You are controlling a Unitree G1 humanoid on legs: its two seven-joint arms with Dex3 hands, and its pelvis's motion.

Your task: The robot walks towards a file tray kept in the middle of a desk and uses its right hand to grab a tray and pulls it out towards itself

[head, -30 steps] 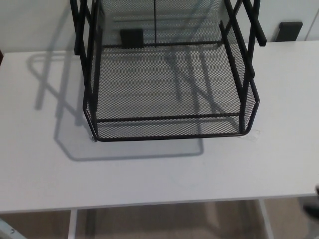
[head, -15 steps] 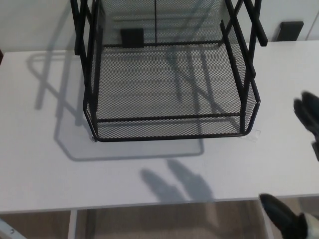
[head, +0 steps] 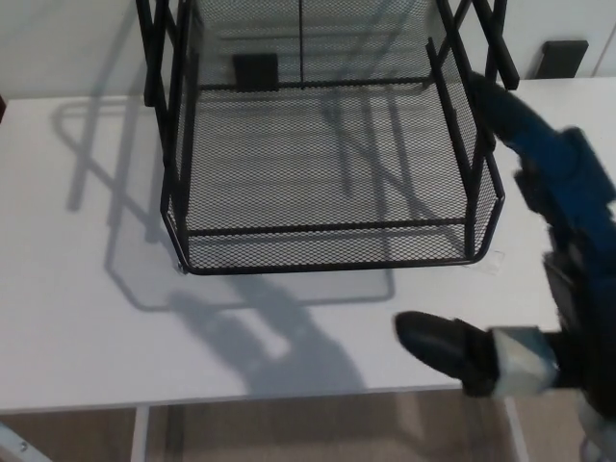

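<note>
A black wire-mesh file tray (head: 327, 164) stands in the middle of the white desk (head: 87, 318), its bottom tray's front rim (head: 332, 264) facing me. My right hand (head: 539, 269) hovers over the desk at the tray's front right corner, open. Its thumb (head: 448, 348) points left below the front rim, and one upper finger (head: 505, 111) reaches up alongside the tray's right side. It holds nothing, and I cannot tell whether the upper finger touches the frame. My left hand does not show.
Two small black blocks, one (head: 255, 70) seen through the mesh and another (head: 562, 58), sit against the wall behind the desk. The desk's front edge (head: 241, 397) runs near the picture's bottom, with a white leg (head: 141, 433) and floor below.
My right hand has come up from the lower right and spread beside the tray's front right corner. Its shadow now falls on the desk in front of the tray.
</note>
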